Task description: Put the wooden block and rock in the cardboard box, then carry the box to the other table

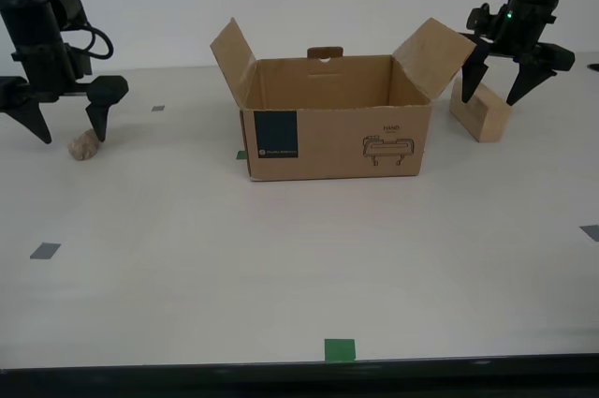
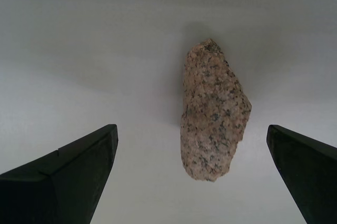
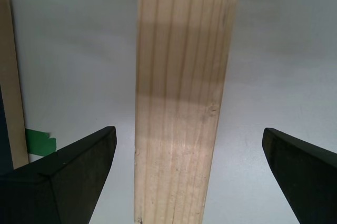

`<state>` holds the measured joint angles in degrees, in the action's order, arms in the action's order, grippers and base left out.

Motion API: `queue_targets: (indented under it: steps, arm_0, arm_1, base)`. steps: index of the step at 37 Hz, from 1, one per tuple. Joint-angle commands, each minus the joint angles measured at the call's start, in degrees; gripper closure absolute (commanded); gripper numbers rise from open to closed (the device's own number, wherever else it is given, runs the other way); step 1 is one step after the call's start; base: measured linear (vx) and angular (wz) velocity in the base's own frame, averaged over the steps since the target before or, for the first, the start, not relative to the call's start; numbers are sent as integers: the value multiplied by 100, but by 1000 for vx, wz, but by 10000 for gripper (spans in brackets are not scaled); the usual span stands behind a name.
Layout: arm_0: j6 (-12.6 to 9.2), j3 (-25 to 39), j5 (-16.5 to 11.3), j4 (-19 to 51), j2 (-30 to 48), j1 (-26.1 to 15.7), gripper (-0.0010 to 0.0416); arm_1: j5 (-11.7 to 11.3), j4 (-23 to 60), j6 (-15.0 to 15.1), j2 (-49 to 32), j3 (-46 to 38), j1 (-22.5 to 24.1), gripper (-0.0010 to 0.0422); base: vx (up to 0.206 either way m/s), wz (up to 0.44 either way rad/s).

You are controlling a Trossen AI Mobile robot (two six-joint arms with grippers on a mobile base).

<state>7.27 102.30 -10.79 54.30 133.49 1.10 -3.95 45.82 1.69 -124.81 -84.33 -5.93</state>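
Note:
The cardboard box (image 1: pixel 332 126) stands mid-table with its flaps up and nothing visible inside. The wooden block (image 1: pixel 480 112) lies just past the box toward the exterior view's right. My first gripper (image 1: pixel 490 98) hangs open over the block, a finger on each side of it and gaps to both (image 3: pixel 181 103). At the exterior view's left the rock (image 1: pixel 84 146) rests on the table. My second gripper (image 1: pixel 71 139) is open and low around the rock (image 2: pixel 213 110), touching nothing. The other table is out of view.
A green tape square (image 1: pixel 340 349) sits near the table's front edge. Grey tape marks (image 1: pixel 44 250) lie on the tabletop, one more at the exterior view's right edge (image 1: pixel 591 231). The box's wall (image 3: pixel 10 76) stands close beside the block.

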Motion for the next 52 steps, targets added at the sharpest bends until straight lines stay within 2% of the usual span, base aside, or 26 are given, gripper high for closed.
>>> queue_targets:
  steps: [1, 28, 42, 52]
  arm_0:
    - [2, 2, -17, 11, -4, -2, 19]
    - [-2, 2, -17, 22, -4, -2, 20]
    - [0, 2, -17, 20, -4, -2, 49]
    - [-2, 0, -17, -76, 31, -7, 30]
  arm_1:
    - [42, -107, 7, -55, 0, 4, 25]
    - [39, -634, -79, -236, 122, 131, 25]
    - [37, -682, -76, -238, 111, 133, 25]
    - [35, -660, -57, -238, 111, 138, 25]
  base:
    - [0, 0]
    - [0, 0]
    - [0, 0]
    - [0, 0]
